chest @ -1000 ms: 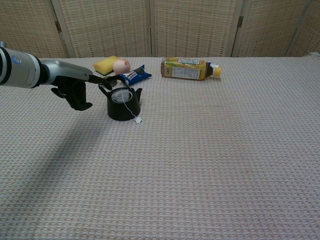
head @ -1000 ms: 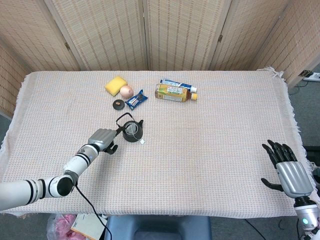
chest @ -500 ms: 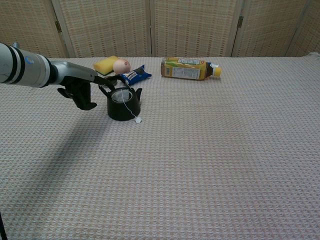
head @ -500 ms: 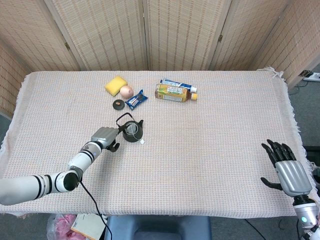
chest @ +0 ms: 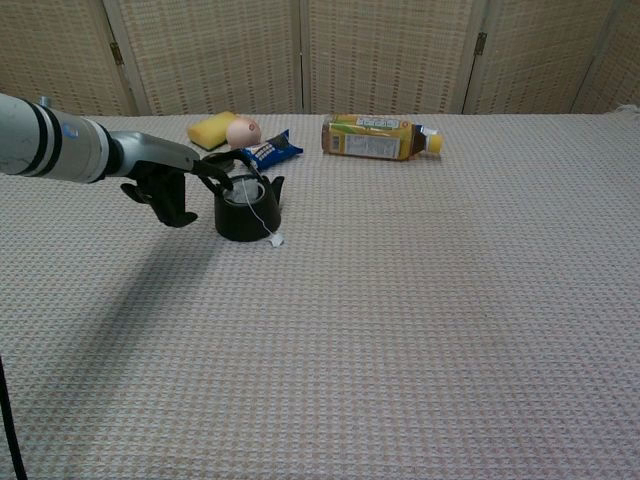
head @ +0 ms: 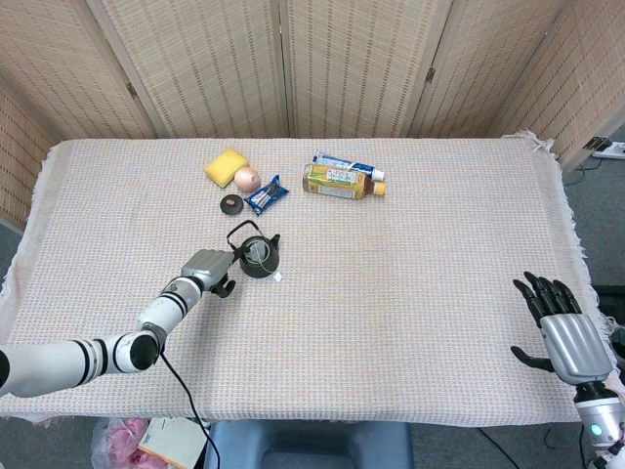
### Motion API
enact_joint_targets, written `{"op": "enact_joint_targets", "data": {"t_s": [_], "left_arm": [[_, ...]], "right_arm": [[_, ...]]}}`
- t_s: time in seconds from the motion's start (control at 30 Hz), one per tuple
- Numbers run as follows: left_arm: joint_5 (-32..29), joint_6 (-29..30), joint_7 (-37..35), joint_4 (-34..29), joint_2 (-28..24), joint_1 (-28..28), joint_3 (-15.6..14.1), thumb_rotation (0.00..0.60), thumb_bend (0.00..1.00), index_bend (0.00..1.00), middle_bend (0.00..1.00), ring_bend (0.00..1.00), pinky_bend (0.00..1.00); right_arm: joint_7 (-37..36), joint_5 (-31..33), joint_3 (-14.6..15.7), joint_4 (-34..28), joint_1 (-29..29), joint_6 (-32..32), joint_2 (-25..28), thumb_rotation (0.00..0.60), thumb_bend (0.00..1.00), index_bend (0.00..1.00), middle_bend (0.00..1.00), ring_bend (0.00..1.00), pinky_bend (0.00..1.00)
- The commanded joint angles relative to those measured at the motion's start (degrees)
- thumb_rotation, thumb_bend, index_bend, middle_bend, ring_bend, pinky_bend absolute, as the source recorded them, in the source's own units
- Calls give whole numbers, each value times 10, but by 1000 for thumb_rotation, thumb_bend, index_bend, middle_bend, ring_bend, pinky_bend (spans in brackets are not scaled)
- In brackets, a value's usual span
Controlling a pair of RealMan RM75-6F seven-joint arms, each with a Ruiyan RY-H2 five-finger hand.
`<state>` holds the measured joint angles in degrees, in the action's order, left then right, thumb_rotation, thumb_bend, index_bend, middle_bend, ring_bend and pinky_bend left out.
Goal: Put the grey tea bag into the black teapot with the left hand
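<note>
The black teapot point(head: 260, 257) point(chest: 243, 212) stands left of the table's middle, lid off. The grey tea bag point(head: 256, 252) point(chest: 243, 190) lies inside its mouth. Its white string runs over the rim to a small tag point(head: 278, 277) point(chest: 277, 240) on the cloth. My left hand point(head: 207, 268) point(chest: 165, 185) hovers just left of the pot, with fingertips reaching toward the pot's handle and nothing in its grasp. My right hand point(head: 563, 332) is at the near right table edge, fingers spread and holding nothing; the chest view does not show it.
Behind the pot lie a small black lid point(head: 231, 203), a blue packet point(head: 266, 194) point(chest: 270, 150), a peach ball point(head: 247, 178) and a yellow sponge point(head: 227, 166). A yellow-labelled bottle point(head: 337, 182) point(chest: 375, 138) and a blue-white tube point(head: 347, 165) lie further right. A folding screen stands behind the table.
My left hand has edged slightly closer to the teapot and its forearm has dropped lower. The tea bag, string and tag stay put. The right hand has barely moved.
</note>
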<state>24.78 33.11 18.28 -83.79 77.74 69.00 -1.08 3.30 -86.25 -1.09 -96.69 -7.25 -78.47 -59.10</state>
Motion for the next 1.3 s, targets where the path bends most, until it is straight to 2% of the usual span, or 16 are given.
{"op": "enact_joint_targets", "data": {"t_s": [0.03, 0.73, 1.03, 1.3], "left_arm": [[5, -5, -6, 8, 4, -2, -1, 600, 593, 0, 1000, 1000, 1000], [35, -48, -48, 68, 43, -7, -8, 600, 593, 0, 1000, 1000, 1000], [34, 4, -39, -13, 4, -1, -6, 600, 593, 0, 1000, 1000, 1000], [39, 81, -18, -107, -32, -4, 2, 600, 593, 0, 1000, 1000, 1000]], "right_arm": [[0, 2, 0, 1, -1, 2, 0, 600, 101, 0, 0, 0, 0], [7, 13, -3, 2, -7, 16, -4, 600, 101, 0, 0, 0, 0], [3, -5, 3, -2, -1, 2, 0, 600, 101, 0, 0, 0, 0], [-7, -27, 11, -3, 6, -14, 5, 600, 101, 0, 0, 0, 0]]}}
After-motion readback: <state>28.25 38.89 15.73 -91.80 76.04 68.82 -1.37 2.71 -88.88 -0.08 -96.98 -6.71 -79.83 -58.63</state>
